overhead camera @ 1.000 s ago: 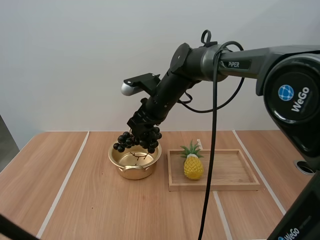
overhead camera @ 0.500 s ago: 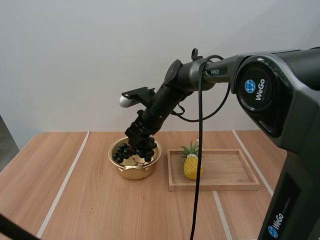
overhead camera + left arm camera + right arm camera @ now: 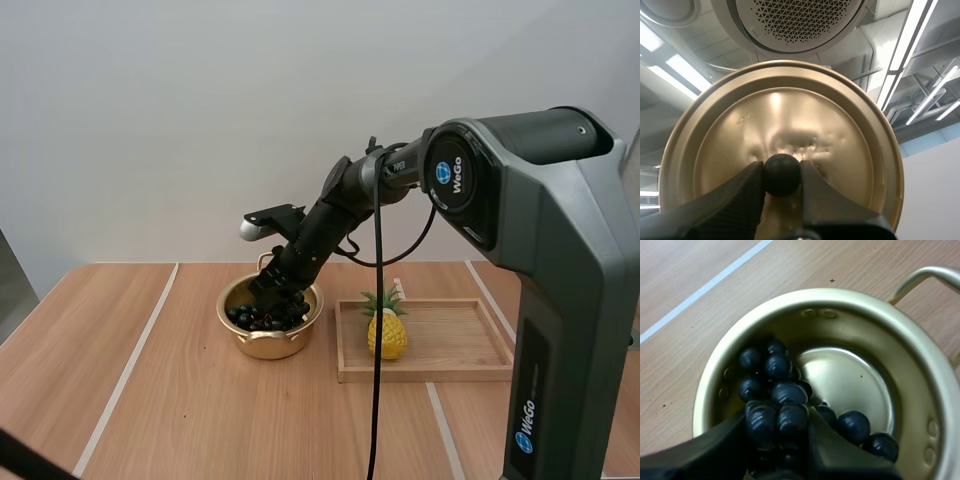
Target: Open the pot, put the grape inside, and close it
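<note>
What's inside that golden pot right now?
Dark grapes lie in the pot, the right gripper pinching some; bare shiny bottom shows beside them. Grapes under the gripper are hidden.

Gold pot point(image 3: 268, 346) and lid point(image 3: 790, 115), black grapes point(image 3: 264, 319), yellow pineapple point(image 3: 386, 337), wooden tray point(image 3: 460, 348)

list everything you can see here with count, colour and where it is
pot: 1, gold, on the table, beside the tray, uncovered
grapes: 1 bunch, dark, inside the pot
lid: 1, gold, held away from the pot
knob: 1, black, at the lid's centre
tray: 1, wooden, on the table
pineapple: 1, yellow with green leaves, upright in the tray
table: 1, light wood with white lines
right gripper: 1, black, in the pot, pinching the grapes
left gripper: 1, black, pinching the knob
</note>
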